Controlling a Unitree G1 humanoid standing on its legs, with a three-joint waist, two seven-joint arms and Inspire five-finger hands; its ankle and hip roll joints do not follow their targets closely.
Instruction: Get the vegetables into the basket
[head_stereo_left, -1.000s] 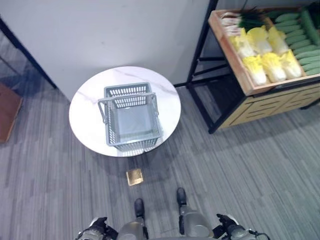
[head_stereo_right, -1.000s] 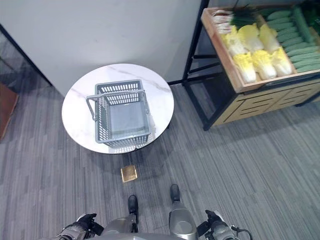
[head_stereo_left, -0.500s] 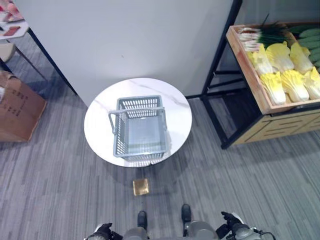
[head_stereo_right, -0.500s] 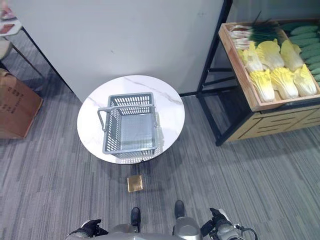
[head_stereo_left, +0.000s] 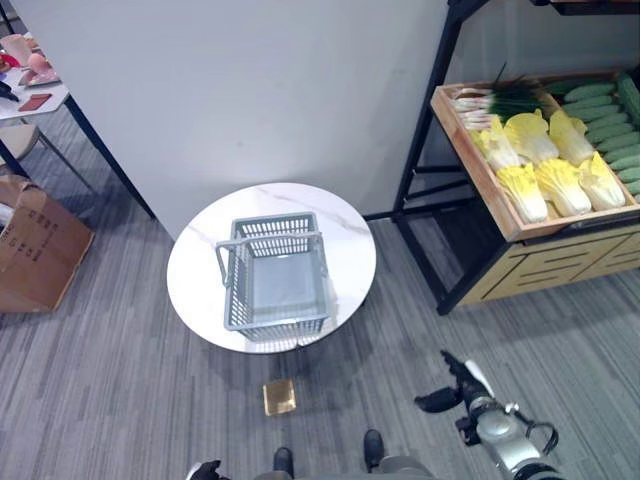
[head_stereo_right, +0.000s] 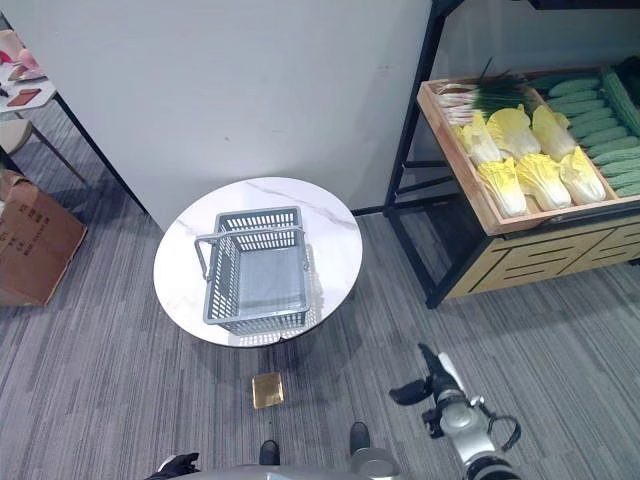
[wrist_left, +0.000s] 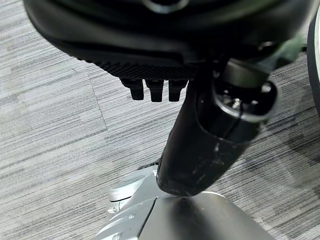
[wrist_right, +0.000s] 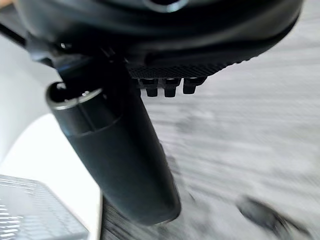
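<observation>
My right hand (head_stereo_left: 458, 384) moved quickly, open and empty over the carpet. The yellow-green cabbages (head_stereo_left: 545, 172) lay in the slanted wooden crate (head_stereo_left: 478, 163), ahead to its right. The grey plastic mesh basket (head_stereo_left: 275, 273) stood empty on the round white marble table (head_stereo_left: 345, 237), ahead-left; my left hand (head_stereo_left: 205, 469) was farther off, its fingers open.

Floor (head_stereo_left: 120, 380): grey carpet tiles, striped, grain running the same way from tile to tile. A small brass-coloured floor plate (head_stereo_left: 279, 397) set into it near the bench's front edge.

Wall (head_stereo_left: 250, 90): plain pale grey panel across the back, unmarked.

Bench (head_stereo_left: 200, 250): round, white marbled top, standing in front of the wall.

Right: black metal rack (head_stereo_left: 425, 150) with a wooden lower front (head_stereo_left: 560, 265).

Left: brown cardboard box (head_stereo_left: 35, 250) on the floor; above it a white table corner (head_stereo_left: 25, 95) on dark legs, bearing small pinkish items, possibly dishes.

Light even, soft shadows.
</observation>
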